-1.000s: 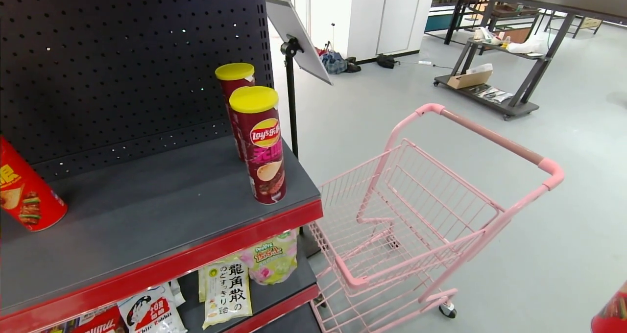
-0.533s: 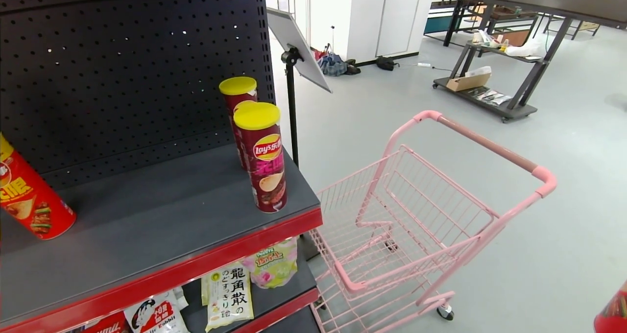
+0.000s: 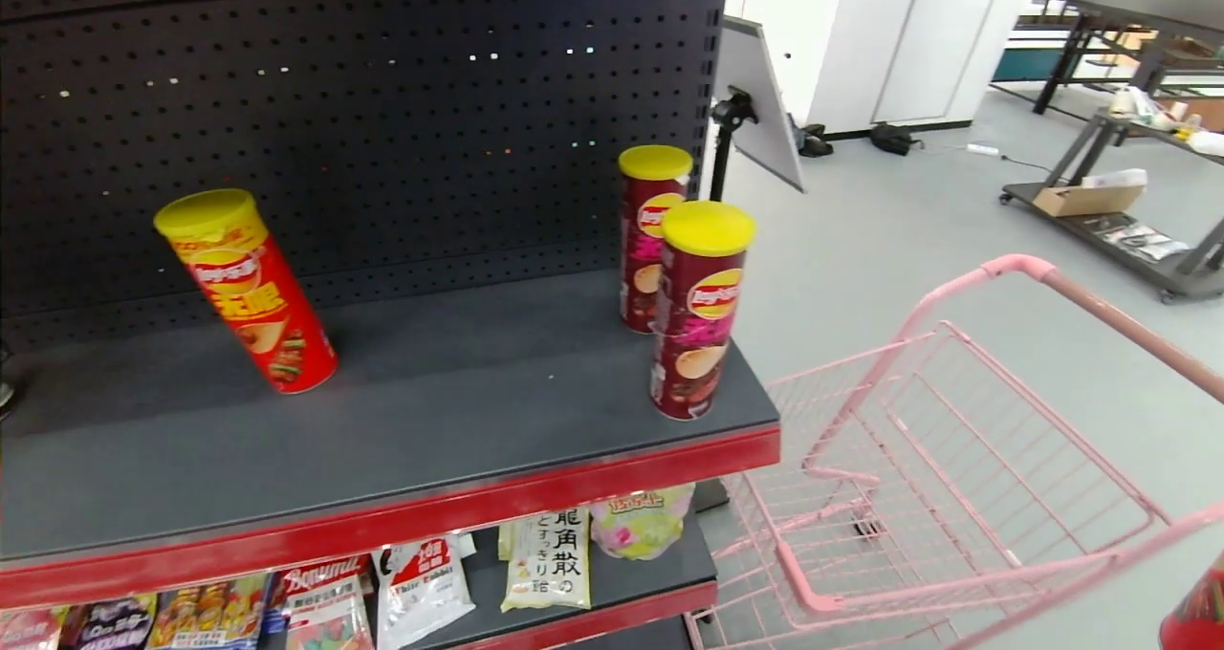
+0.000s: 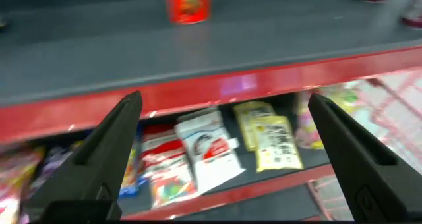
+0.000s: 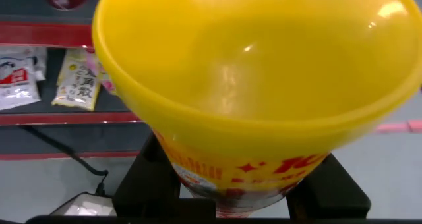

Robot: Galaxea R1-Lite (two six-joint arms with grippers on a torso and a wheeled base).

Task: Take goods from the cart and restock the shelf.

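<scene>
What's new: the whole head pic slides over vs. half a sec ago, so the cam turns left. The things themselves don't move.

L to R now:
- The red can [image 3: 251,292] is in full sight on the left part of the top shelf [image 3: 430,440]. It looks tipped a bit; can't tell if that's just the cam.
- The far dark can [image 3: 652,239] and near dark can [image 3: 700,311] stand close together at the shelf's right end, now more mid-pic.
- The pink cart [image 3: 1042,292] slips off to the right.
- The held can [image 3: 1195,612] stays in the near right corner.

My guess: the robot has its pick from the cart and turns to find a spot. That's prob. the wide gap btw. the red can and the dark cans.

Claws:
- L claw [image 4: 221,105] is spread wide w/ nothing in it, near the shelf's red front edge.
- R claw [image 5: 241,191] is closed on the held can [image 5: 257,72], low on its body, yellow lid toward the cam.

Surface: the top shelf is flat, dark grey, w/ a red front lip and a black back wall [image 3: 382,105] full of holes. Snack bags [image 3: 557,556] lie on the shelf below.

Room: a white board on a stand [image 3: 760,105] is just past the shelf's right end. Then grey floor [image 3: 908,220], white cupboards [image 3: 861,38] far off, and a low rack [image 3: 1109,201] w/ a box far right.
</scene>
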